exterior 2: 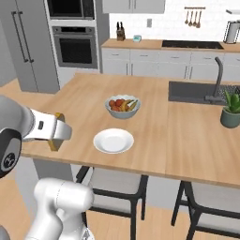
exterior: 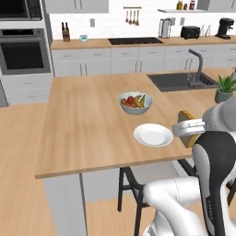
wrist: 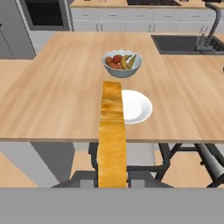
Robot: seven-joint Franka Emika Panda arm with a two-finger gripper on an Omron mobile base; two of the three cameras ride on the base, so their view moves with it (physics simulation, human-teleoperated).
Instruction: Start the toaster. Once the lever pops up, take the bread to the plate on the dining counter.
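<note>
- One slice of bread [wrist: 112, 135] is pinched edge-on in your jaws, hanging in the air off the near edge of the dining desk [exterior: 83, 124], not over the plate [exterior: 153, 134] yet.
- From the hand view the slice runs straight up the middle, golden crust facing you, with the white plate just to the right of its upper half and the fruit bowl [wrist: 122, 62] beyond that.
- The left base view shows the gripper [exterior: 188, 130] just beside the plate, by the desk's near edge; the toaster [exterior: 190, 32] sits way back on the wall counter, so I'd guess that part is done.
- Handling-wise: toast is light and stiff but crumbly, so I'd say your grip across the flat faces near one edge is the right one. Squeeze harder and it'll probably crack.
- It should drop flat fine if you get it low over the plate's middle before letting go; released from high up it could bounce or land on the rim.
</note>
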